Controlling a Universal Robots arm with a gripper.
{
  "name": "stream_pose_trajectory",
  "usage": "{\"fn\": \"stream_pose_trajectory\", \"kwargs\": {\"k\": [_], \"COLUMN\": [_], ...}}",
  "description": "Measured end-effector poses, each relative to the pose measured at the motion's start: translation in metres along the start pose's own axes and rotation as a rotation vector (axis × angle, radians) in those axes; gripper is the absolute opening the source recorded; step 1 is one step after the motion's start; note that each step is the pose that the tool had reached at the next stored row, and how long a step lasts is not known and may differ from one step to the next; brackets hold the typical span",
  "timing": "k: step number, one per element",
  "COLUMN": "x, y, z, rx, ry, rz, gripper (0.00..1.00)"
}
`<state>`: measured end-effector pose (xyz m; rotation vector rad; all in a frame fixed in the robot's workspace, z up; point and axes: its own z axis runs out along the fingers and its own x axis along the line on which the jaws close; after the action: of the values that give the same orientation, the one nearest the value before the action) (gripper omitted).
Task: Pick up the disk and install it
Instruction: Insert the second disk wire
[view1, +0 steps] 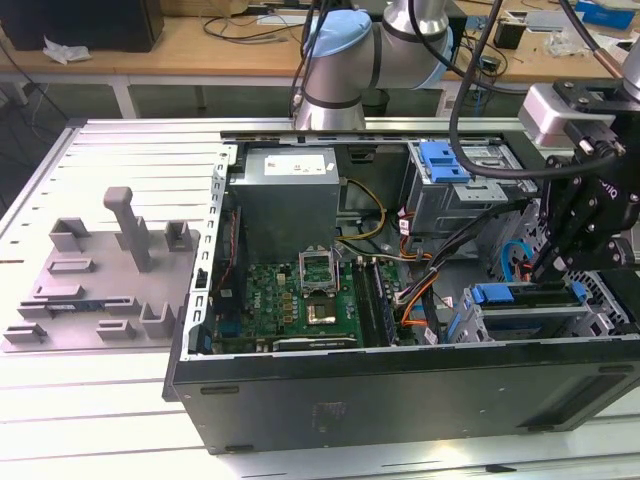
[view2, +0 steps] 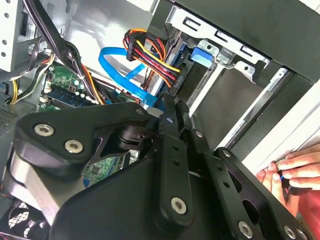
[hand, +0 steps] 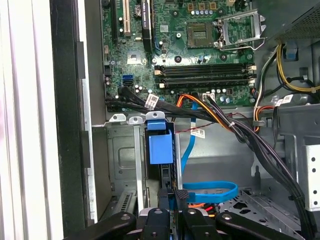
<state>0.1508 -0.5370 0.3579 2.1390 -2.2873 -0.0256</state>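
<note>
The disk is seen standing on edge in the computer case, long axis along the exterior view's left-right; the gripper is poised just above, its opening not discernible.

Inside the computer case, the pincer's fingertips are hidden by its own black linkage in both wrist views; a hand is cut off at the second wrist view's edge.

A robotics lab or electronics workshop: an opened black desktop computer case lies on a slotted aluminium table, grey 3D-printed fixtures alongside, with cluttered wooden workbenches behind the arm.
</note>
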Motion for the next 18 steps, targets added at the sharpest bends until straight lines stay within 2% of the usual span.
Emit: {"fn": "stream_pose_trajectory", "kwargs": {"k": [9, 18], "x": [-0.003, -0.0031], "y": [0.0001, 0.0], "z": [0.002, 0.0059], "rx": [-0.0001, -0.0001], "ry": [0.0004, 0.0009], "rz": [-0.022, -0.037], "gripper": [0.16, 0.16]}}
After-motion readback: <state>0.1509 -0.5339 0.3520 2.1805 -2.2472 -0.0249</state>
